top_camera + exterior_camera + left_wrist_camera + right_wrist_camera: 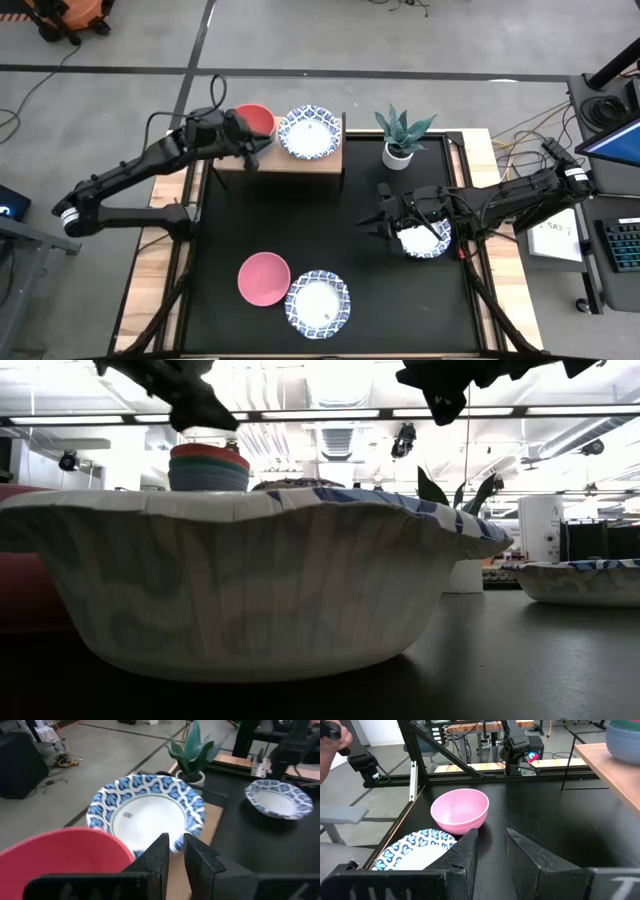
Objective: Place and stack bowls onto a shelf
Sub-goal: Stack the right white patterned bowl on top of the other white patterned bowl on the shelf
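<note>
On the shelf (300, 165) stands a stack of plain bowls with the red one on top (254, 121), showing blue, green and red in the low view (208, 468). A blue-patterned bowl (310, 132) sits beside it. My left gripper (252, 150) hovers at the red bowl's rim (65, 855), its fingers (176, 852) narrowly open and holding nothing. My right gripper (380, 218) is open (492, 850) above the table, beside a patterned bowl (425, 238). A pink bowl (264, 277) and another patterned bowl (318, 303) rest near the table's near edge.
A potted plant in a white pot (400, 140) stands right of the shelf, near the far edge. The black tabletop (330, 225) between the shelf and the near bowls is bare. A person's hand (331, 735) shows beyond the table in the right wrist view.
</note>
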